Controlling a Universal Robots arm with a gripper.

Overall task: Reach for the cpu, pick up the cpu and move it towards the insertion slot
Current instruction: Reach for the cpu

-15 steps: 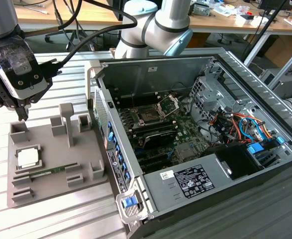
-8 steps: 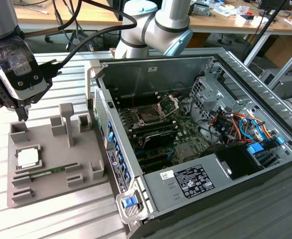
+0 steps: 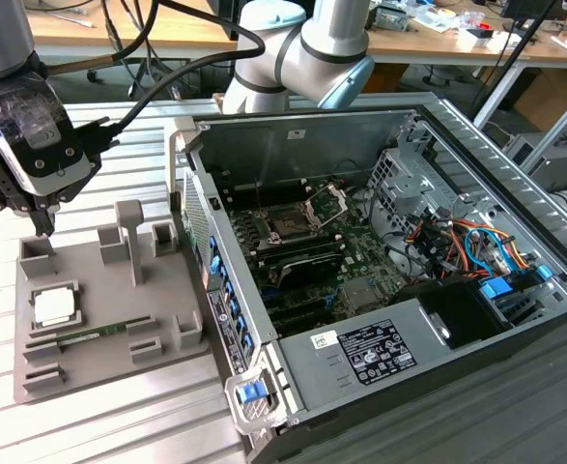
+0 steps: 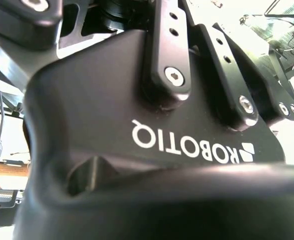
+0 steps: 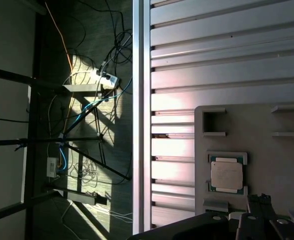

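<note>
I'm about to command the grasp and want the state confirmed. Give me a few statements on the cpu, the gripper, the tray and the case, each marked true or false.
1. The cpu lies on the grey tray. True.
2. The gripper carries the cpu. False: it is apart from the cpu, up near the tray's far corner.
3. The computer case is open, with the insertion slot exposed. True.
4. The tray stands on the exterior view's right of the case. False: it stands on the exterior view's left.
5. A green memory stick lies on the tray beside the cpu. True.
</note>
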